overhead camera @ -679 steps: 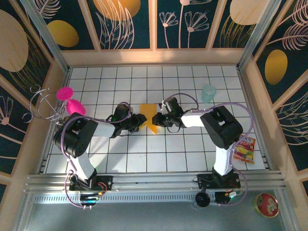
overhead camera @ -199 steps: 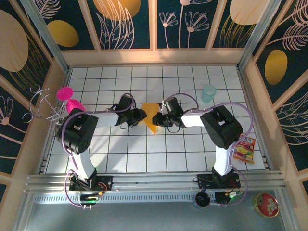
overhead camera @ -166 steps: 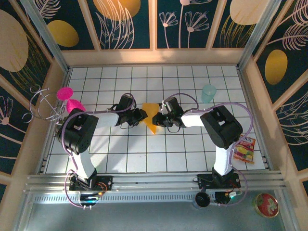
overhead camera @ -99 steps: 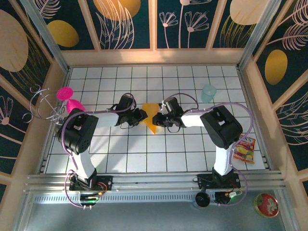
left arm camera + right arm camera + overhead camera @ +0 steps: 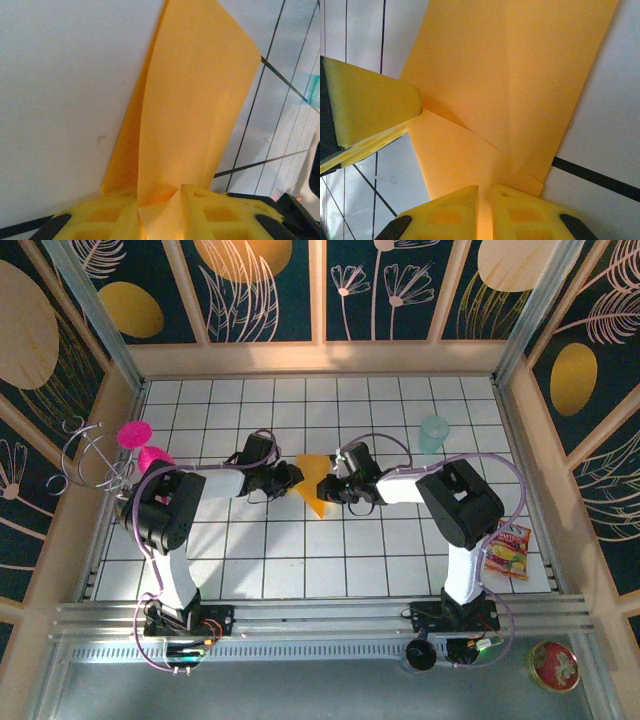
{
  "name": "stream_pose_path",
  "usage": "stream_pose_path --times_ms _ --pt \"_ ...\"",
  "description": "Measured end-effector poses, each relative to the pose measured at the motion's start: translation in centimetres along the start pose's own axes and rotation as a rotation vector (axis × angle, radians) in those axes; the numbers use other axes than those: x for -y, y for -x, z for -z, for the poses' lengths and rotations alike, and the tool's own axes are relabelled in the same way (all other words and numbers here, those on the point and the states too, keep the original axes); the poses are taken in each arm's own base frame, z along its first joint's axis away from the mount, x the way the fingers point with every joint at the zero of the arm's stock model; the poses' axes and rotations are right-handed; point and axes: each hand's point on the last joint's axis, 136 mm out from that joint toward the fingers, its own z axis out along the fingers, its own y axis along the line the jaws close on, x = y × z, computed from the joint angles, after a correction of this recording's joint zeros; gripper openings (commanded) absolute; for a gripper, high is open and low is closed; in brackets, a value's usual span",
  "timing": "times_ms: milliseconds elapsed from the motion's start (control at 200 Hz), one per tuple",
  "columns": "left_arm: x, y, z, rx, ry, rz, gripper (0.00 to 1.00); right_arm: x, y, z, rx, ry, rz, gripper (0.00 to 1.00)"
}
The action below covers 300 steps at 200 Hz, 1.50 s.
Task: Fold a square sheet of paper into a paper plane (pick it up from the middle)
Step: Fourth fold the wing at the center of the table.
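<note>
The square sheet of paper (image 5: 314, 481), orange-yellow, lies mid-table folded to a pointed kite outline, the paper plane's early shape. My left gripper (image 5: 293, 478) meets its left edge. In the left wrist view a raised flap of the paper (image 5: 192, 95) runs down between the yellow fingers (image 5: 107, 220), and the left gripper (image 5: 160, 215) is closing on it. My right gripper (image 5: 331, 486) is at the sheet's right side. The right wrist view shows the right gripper (image 5: 484, 210) shut on the creased paper (image 5: 520, 75), with one left finger (image 5: 367, 105) beside it.
A pale teal cup (image 5: 434, 433) stands at the back right. A red-and-yellow snack packet (image 5: 508, 549) lies by the right wall. Pink objects (image 5: 148, 452) and a wire stand (image 5: 85, 455) sit at the left wall. A round tin (image 5: 553, 665) rests beyond the front rail.
The left gripper has moved up to the sheet's left edge and its jaws have narrowed onto the raised flap. The right gripper has held still on the paper.
</note>
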Motion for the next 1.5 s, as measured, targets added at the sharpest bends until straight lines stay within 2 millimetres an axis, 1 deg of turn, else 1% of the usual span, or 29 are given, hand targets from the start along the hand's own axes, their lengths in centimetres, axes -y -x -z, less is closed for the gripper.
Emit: stream_pose_path --times_ms 155,290,395,581,756,851,936,1036,1131,1176,1231,1306,1402,1502 --pt "0.6 0.2 -0.1 -0.017 -0.018 -0.029 0.24 0.0 0.0 0.0 0.000 0.000 0.000 0.15" --pt "1.3 1.3 -0.3 -0.023 -0.023 -0.081 0.24 0.0 0.0 0.0 0.000 0.000 0.000 0.15" --pt "1.6 1.6 -0.3 -0.033 -0.027 -0.114 0.23 0.0 0.0 0.0 0.000 0.000 0.000 0.15" --pt "0.8 0.8 -1.0 -0.084 -0.017 -0.130 0.21 0.0 0.0 0.0 0.000 0.000 0.000 0.15" --pt "0.3 0.7 -1.2 -0.101 -0.002 -0.142 0.12 0.0 0.0 0.0 0.000 0.000 0.000 0.15" --pt "0.2 0.9 -1.1 -0.099 0.000 -0.146 0.05 0.0 0.0 0.1 0.002 0.001 0.004 0.17" --pt "0.2 1.0 -1.1 -0.098 0.001 -0.146 0.03 -0.1 0.1 0.2 0.005 0.001 0.020 0.22" --pt "0.2 1.1 -0.9 -0.090 0.000 -0.133 0.01 0.3 0.9 0.7 0.045 -0.048 0.061 0.29" --pt "0.3 1.1 -0.3 -0.066 0.001 -0.108 0.01 0.5 2.1 2.0 0.105 -0.117 0.118 0.35" --pt "0.4 1.1 0.1 -0.052 0.000 -0.098 0.01 0.2 2.7 2.7 0.139 -0.144 0.155 0.37" --pt "0.6 1.2 0.8 -0.029 -0.003 -0.079 0.01 -0.6 3.4 3.6 0.187 -0.177 0.207 0.39" --pt "1.2 1.5 1.5 0.005 -0.019 -0.062 0.01 -2.0 3.5 4.0 0.228 -0.206 0.280 0.41" --pt "1.4 1.6 2.1 0.035 -0.028 -0.036 0.01 -3.5 2.6 3.6 0.246 -0.242 0.367 0.42" --pt "1.1 1.6 2.3 0.047 -0.023 -0.006 0.01 -4.8 1.2 2.6 0.241 -0.273 0.440 0.43"
